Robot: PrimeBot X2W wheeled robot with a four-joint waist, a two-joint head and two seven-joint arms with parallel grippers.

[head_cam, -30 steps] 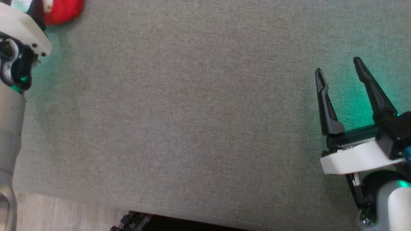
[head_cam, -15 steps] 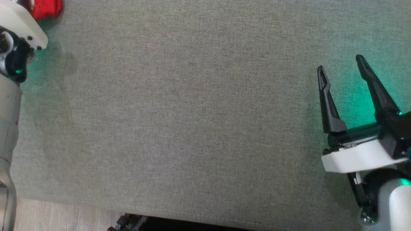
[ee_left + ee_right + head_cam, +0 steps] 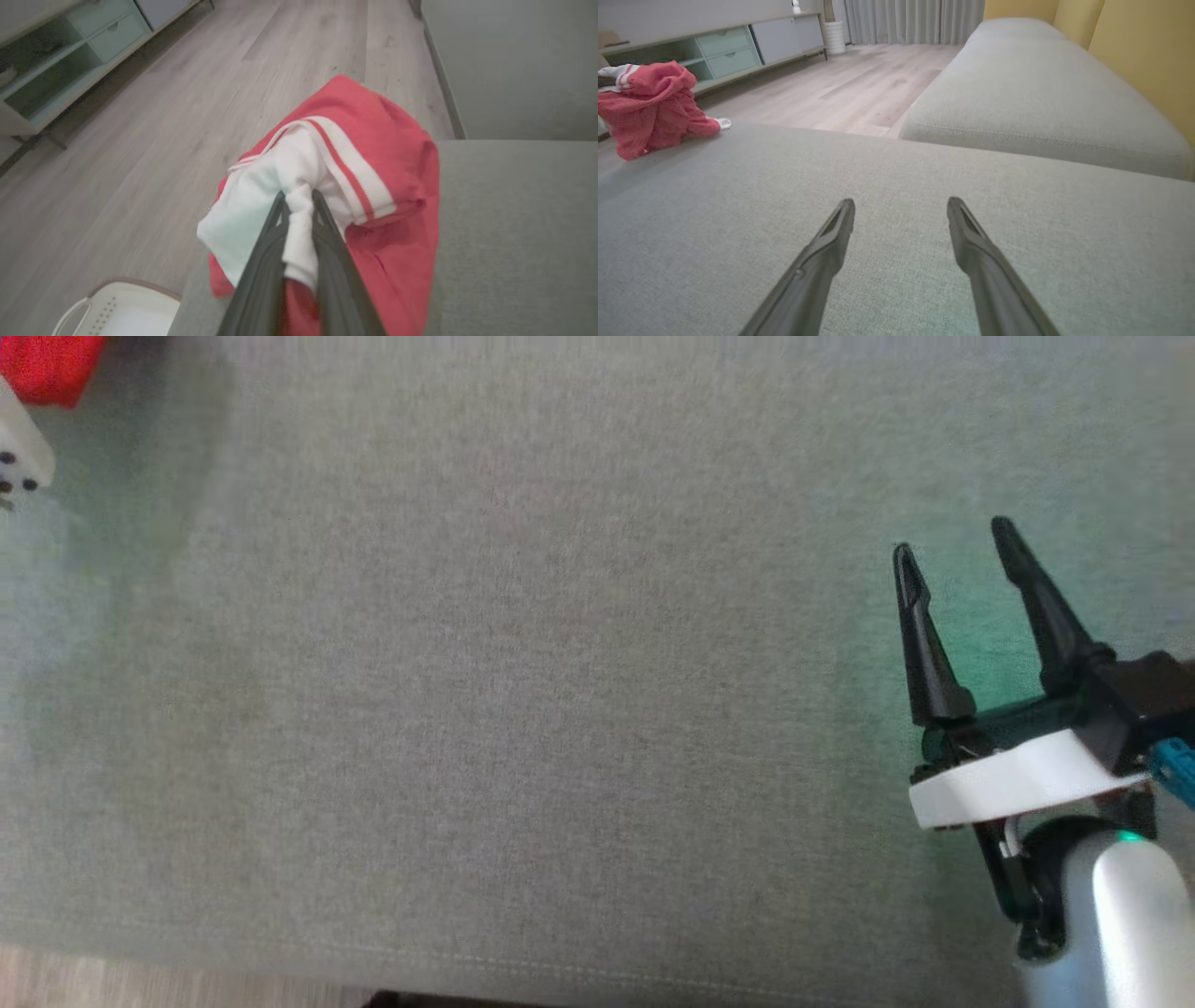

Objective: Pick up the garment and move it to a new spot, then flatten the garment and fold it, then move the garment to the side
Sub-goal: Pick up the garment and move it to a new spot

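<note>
The garment (image 3: 387, 154) is red with white striped cuffs and a white lining. In the left wrist view my left gripper (image 3: 299, 196) is shut on a white fold of it, and the red cloth bunches around the fingers (image 3: 261, 270). The head view has the garment (image 3: 37, 369) in the top left corner, beside my left wrist's white flange (image 3: 19, 467). From the right wrist view the garment (image 3: 649, 107) is a heap at the cushion's far left end. My right gripper (image 3: 952, 541) hovers open over the grey cushion (image 3: 560, 709) at the right, nothing between its fingers (image 3: 831, 247).
A white laundry basket (image 3: 117, 312) stands on the wood floor (image 3: 187, 93) below the cushion's edge. A low cabinet with pale green drawers (image 3: 728, 51) lines the far wall. A second grey cushion (image 3: 1031, 93) and yellow backrests (image 3: 1143, 56) lie beyond my right gripper.
The head view has shifted. My left arm and the red garment have slid toward the top left corner, and the left gripper has closed on the garment. The right gripper stays open.
</note>
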